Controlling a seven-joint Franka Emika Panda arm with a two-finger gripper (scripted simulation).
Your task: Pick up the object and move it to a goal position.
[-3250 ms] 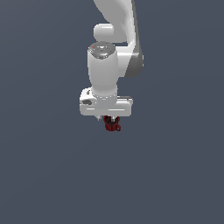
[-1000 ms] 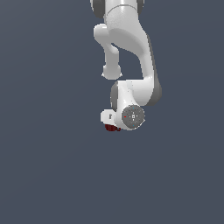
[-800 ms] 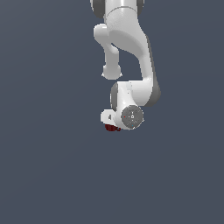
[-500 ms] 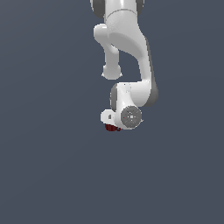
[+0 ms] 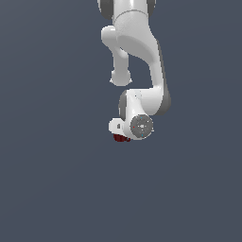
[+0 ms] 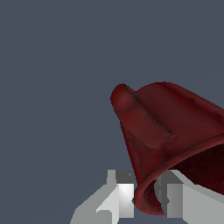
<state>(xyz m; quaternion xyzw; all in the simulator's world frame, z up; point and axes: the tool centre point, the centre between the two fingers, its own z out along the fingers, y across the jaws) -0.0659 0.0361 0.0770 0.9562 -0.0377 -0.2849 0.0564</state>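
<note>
The dark red mug [image 6: 170, 144] sits pinched in my hand [image 6: 144, 199], its rim wall caught between the two pale fingers [image 6: 120, 197], one outside the cup and one seemingly just inside its open mouth. The loop handle [image 6: 135, 116] stands out from the side of the mug, turned away from the fingers.

From the exterior view, only a sliver of the mug [image 5: 121, 138] peeks out beneath the hand [image 5: 118, 128], which hangs off the folded white arm [image 5: 142, 71] with nothing visible under it. I judge the pick-up not yet done: the mug looks gripped but not lifted or carried. What remains is the lift, the trip to the goal and arriving there without the cup slipping from so thin a hold on its rim.

Much is hidden from me. No goal marker shows in either view, so I cannot say how near I am. The worktop, if there is one, blends into flat grey. The wrist camera cuts off the mug's far side, and the arm's last joint covers most of the hand from outside.
</note>
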